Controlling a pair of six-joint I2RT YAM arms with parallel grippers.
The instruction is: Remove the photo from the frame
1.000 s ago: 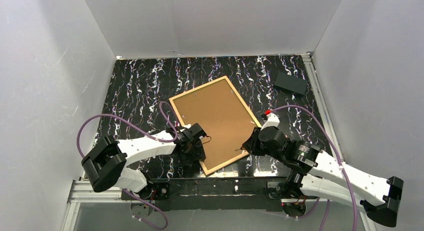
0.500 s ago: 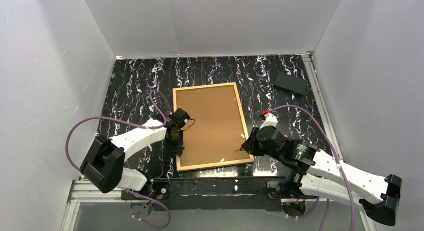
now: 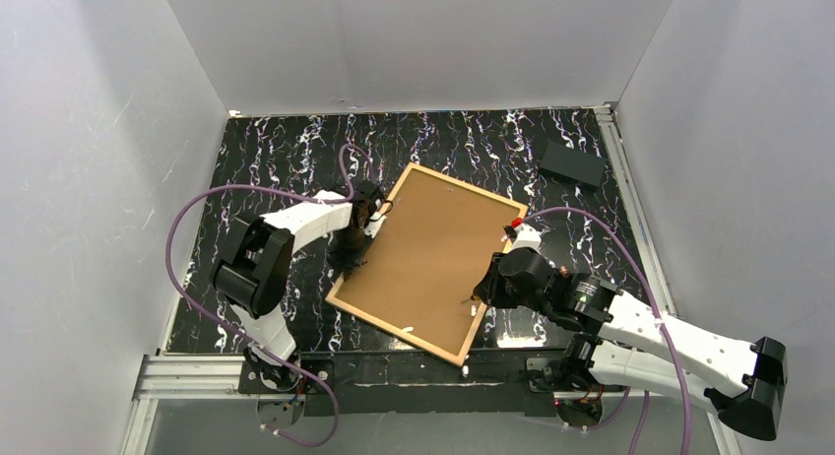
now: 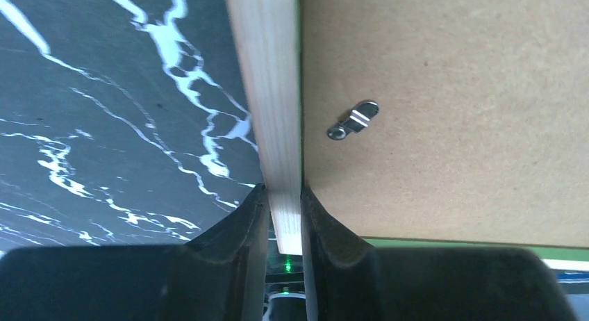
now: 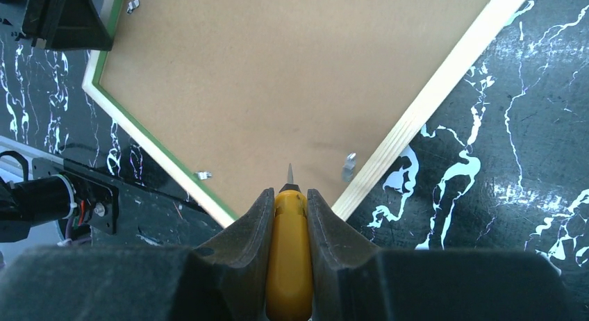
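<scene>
Your black, white-veined worktop (image 3: 276, 169) carries the frame (image 4: 267, 92) face down at its centre, skewed, long axis running 1 to 7 o'clock. You see pale wood rails with a green edge and the brown backing (image 3: 428, 263) facing up. A dark box (image 3: 571, 163) sits at 2 o'clock, well apart. Your left jaws are clenched on the 9 o'clock rail. Your right jaws grasp a yellow tool (image 5: 290, 265), its tip over the backing near a metal clip (image 5: 349, 167).

Overhead plus wrist close-ups, sharing frame (image 4: 267, 92)
</scene>
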